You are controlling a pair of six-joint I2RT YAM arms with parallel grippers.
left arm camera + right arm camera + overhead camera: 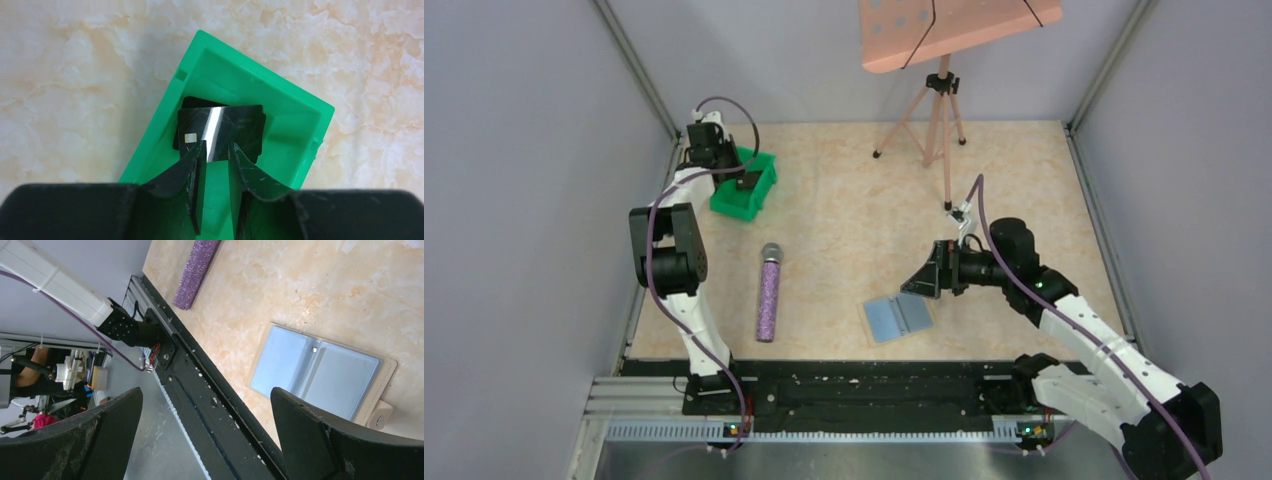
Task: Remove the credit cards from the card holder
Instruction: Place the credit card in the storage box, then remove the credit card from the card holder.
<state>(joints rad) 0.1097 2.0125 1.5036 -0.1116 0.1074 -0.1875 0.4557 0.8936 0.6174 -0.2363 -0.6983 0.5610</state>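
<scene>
The card holder [897,317] lies open and flat on the table near the front edge, showing light blue and grey panels with a pale rim; it also shows in the right wrist view [320,375]. My right gripper [929,272] hovers just behind it, jaws wide apart and empty [206,392]. My left gripper [746,182] is over the green bin [290,125]. Its jaws [217,147] stand a narrow gap apart, holding nothing. A glossy black card [220,132] with a chip lies in the bin just past the fingertips, on top of another dark card [187,102].
A purple microphone [769,292] lies left of the card holder. A tripod [939,120] with a pink board stands at the back. Grey walls enclose the table on three sides. A black rail [854,385] runs along the front edge.
</scene>
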